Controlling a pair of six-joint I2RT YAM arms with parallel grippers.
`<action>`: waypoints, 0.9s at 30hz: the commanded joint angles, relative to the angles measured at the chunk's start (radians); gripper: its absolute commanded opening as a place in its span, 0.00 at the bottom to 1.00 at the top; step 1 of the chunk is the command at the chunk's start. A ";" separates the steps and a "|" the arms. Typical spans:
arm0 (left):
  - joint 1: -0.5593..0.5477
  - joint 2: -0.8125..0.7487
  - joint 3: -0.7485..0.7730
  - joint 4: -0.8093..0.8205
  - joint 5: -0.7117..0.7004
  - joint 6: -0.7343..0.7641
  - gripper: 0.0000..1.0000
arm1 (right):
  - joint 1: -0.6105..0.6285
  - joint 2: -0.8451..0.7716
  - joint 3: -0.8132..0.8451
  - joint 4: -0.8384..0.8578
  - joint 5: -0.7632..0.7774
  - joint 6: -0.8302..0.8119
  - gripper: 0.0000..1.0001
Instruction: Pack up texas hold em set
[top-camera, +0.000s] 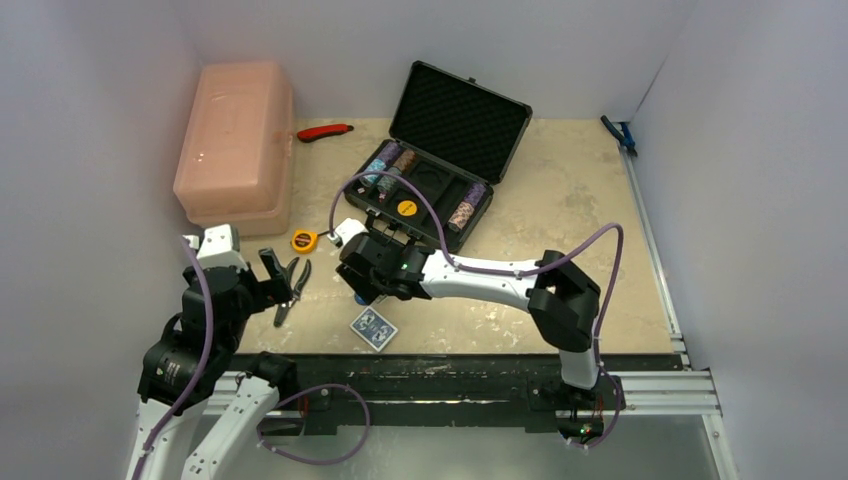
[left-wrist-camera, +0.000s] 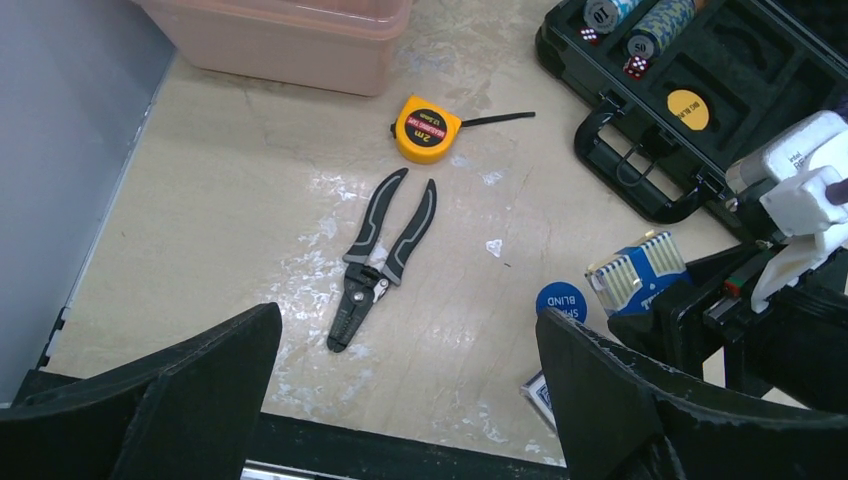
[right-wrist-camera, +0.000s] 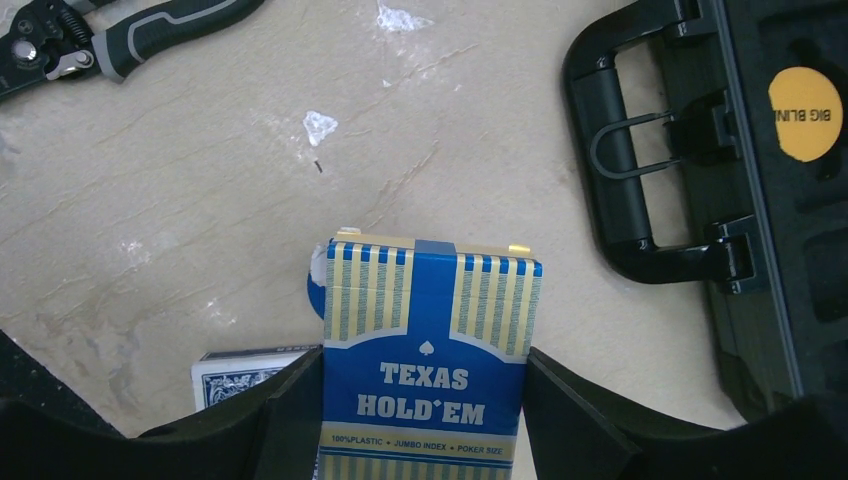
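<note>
Deck (right-wrist-camera: 425, 350), gripped by the right gripper (right-wrist-camera: 425, 400) at 7 o'clock of the case (top-camera: 465, 115), was yet to be stowed, while chips (top-camera: 385, 165) were already slotted, a blue disc (left-wrist-camera: 560, 298) and second deck (top-camera: 373, 328) lay out at 6 o'clock, and the left gripper (left-wrist-camera: 408, 320) was spread, empty.

Light falls soft and even from above, bright on the pale table (top-camera: 600, 200), leaving only faint, diffuse shadows. Glare is slight, a dull sheen on the pink box (top-camera: 235, 130). In the left wrist view the near black fingers (left-wrist-camera: 190, 400) look soft-edged; the surface beyond is sharp
</note>
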 joint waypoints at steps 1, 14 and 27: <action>0.004 -0.011 0.002 0.057 0.037 0.028 1.00 | -0.014 -0.068 -0.004 0.074 -0.016 -0.099 0.00; 0.004 0.013 -0.022 0.148 0.140 0.033 1.00 | -0.111 -0.107 -0.001 0.283 -0.045 -0.324 0.00; 0.004 0.020 -0.034 0.112 0.193 -0.015 1.00 | -0.175 -0.091 -0.059 0.502 -0.006 -0.393 0.00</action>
